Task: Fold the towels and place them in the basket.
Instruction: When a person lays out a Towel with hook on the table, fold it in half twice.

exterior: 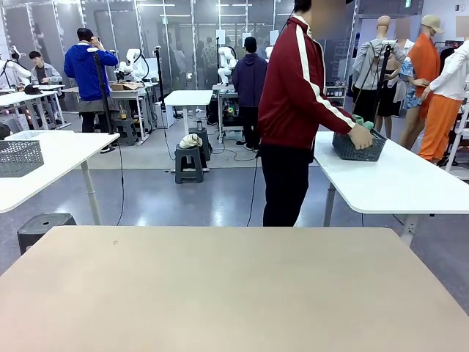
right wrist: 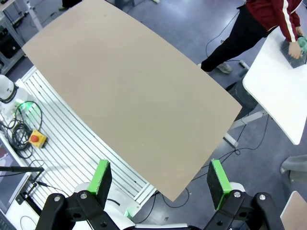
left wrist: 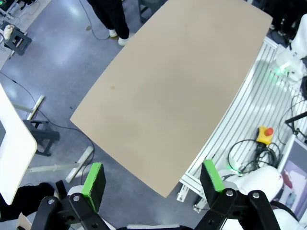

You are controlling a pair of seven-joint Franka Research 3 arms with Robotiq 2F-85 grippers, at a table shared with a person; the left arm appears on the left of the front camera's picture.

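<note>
A dark grey lattice basket [exterior: 359,150] sits on the white side table [exterior: 410,183], a person's hand [exterior: 360,136] on its rim and a sea-green towel [exterior: 364,123] bunched inside. The left gripper [left wrist: 152,177] and right gripper [right wrist: 159,176] hang over the tan table [exterior: 220,293], jaws spread wide, holding nothing.
</note>
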